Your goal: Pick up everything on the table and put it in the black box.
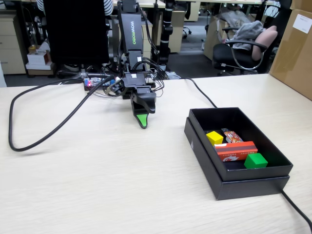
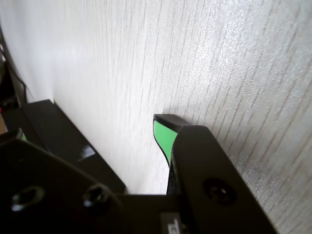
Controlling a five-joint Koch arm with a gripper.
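The black box (image 1: 229, 183) sits on the table (image 1: 97, 185) at the right of the fixed view, its long axis running from near right to far left, seated in a slightly offset black tray; inside it lie the yellow cube (image 1: 214, 137), the red box (image 1: 236, 150) and the green cube (image 1: 255, 160); the red box lies flat between the two cubes, its long axis crossing the black box's width, one end toward the yellow cube and the other just beside the green cube; a red-patterned packet (image 1: 231, 134) lies behind it, near the yellow cube. The hand (image 1: 142, 120) is well apart from the box, to its left, pointing down with its green tip just over the bare table; it grasps nothing; its jaws are parted wide, since both tips show far apart in the wrist view (image 2: 163, 134). A thick black cable (image 1: 44, 136) loops across the table's left side.
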